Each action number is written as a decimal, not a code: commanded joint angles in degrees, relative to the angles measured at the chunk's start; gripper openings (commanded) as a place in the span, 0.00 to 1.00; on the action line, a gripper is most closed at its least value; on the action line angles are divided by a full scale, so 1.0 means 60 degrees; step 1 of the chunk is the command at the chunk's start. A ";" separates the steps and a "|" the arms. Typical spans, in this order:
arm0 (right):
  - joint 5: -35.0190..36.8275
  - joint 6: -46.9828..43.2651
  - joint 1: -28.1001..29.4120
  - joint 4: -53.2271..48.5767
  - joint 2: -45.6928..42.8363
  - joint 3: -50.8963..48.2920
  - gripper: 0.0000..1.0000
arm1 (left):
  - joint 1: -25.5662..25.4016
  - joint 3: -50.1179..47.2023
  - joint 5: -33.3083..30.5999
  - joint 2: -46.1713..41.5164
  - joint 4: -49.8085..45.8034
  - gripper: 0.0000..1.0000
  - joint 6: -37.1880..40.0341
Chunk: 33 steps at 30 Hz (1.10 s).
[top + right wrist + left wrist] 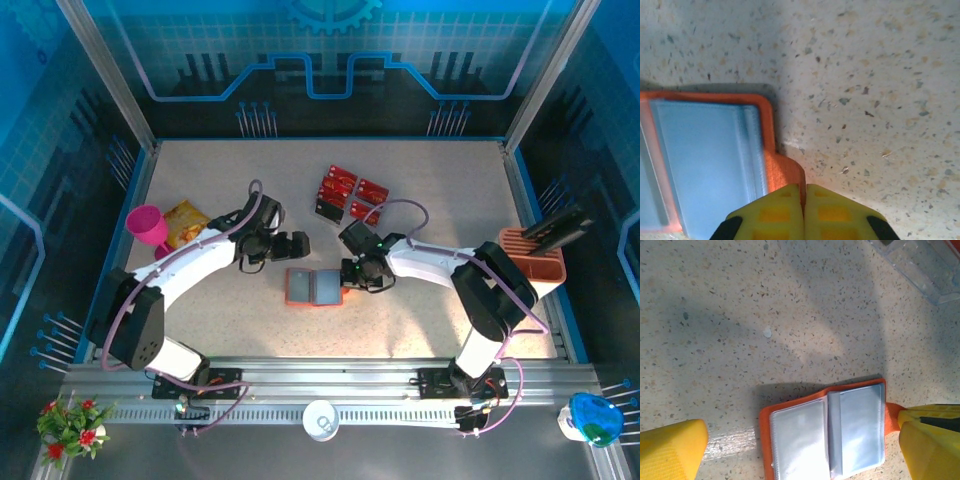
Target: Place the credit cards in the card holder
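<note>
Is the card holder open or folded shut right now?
Open, spread flat: the card holder shows both grey inner pockets face up. The right tool is shut on its edge tab.

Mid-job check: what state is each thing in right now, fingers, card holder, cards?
card holder: open flat on the table, pockets up, no cards visible inside.
credit cards: in a clear plastic tray on the table beyond the holder, untouched.
right gripper: fingers shut on the card holder's orange edge tab.
left gripper: fingers open, holding nothing.
</note>
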 commanded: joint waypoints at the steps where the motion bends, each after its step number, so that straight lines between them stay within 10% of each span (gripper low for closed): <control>1: 0.0380 0.0062 -0.0159 -0.0130 -0.0119 0.0078 0.00 | -0.0091 0.0268 0.0250 0.0225 -0.0001 0.99 0.0247; 9: 0.0266 0.0048 -0.0911 0.0254 -0.0847 -0.0890 0.00 | -0.0123 0.0341 0.0242 0.0548 0.0115 0.99 0.0313; 18: -0.0456 -0.1294 -0.1622 -0.0360 -0.1782 0.0221 0.44 | -0.0136 0.0616 0.0270 0.0862 0.0072 0.99 0.0495; 33: -0.0098 -0.5743 -0.2996 -0.4729 0.1230 0.7117 0.52 | -0.0136 0.0738 0.0453 0.1136 0.0277 0.99 0.0409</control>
